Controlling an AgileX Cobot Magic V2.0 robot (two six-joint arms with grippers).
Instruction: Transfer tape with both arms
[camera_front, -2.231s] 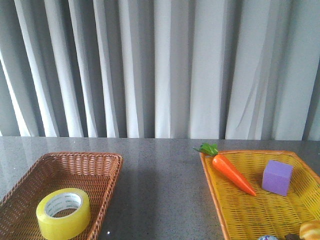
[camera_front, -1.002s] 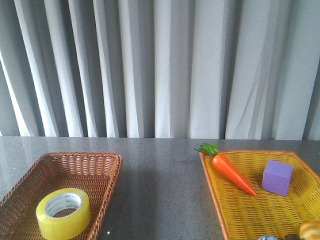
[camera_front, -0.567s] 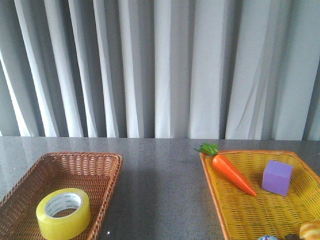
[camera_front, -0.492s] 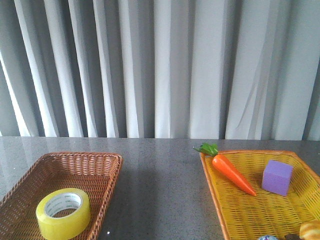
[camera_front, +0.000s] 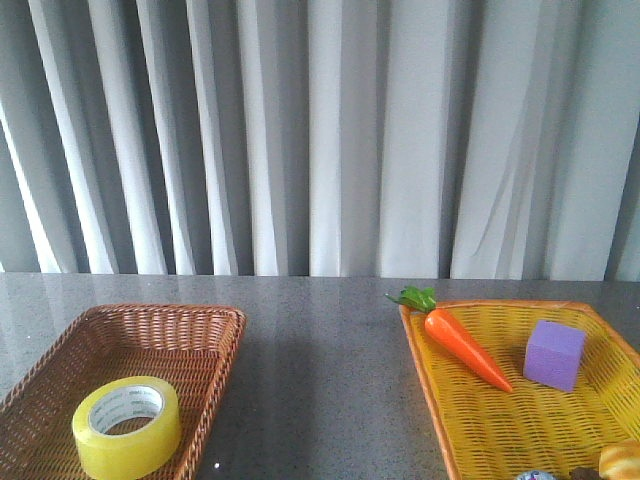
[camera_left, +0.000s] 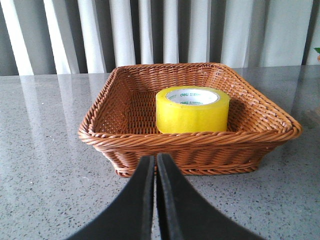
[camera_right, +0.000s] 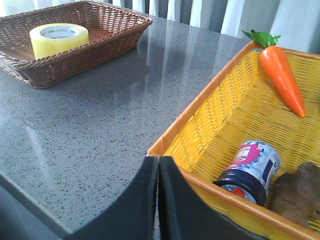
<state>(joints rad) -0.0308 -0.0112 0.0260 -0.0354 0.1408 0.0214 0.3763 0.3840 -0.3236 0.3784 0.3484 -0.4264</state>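
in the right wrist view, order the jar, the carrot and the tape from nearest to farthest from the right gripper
1. Jar: lying on its side in the yellow basket, close beside the right gripper.
2. Carrot: at the yellow basket's far end.
3. Tape: farthest, across the table in the brown basket.

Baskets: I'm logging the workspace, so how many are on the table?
2. The brown wicker basket on the left holds the tape; the yellow basket sits on the right.

We see a staged test bench: speckled grey stone-look tabletop (camera_front: 320, 380), pleated pale grey curtain backdrop (camera_front: 320, 130) at twelve o'clock, and a plastic orange toy carrot (camera_front: 462, 345) as a prop.
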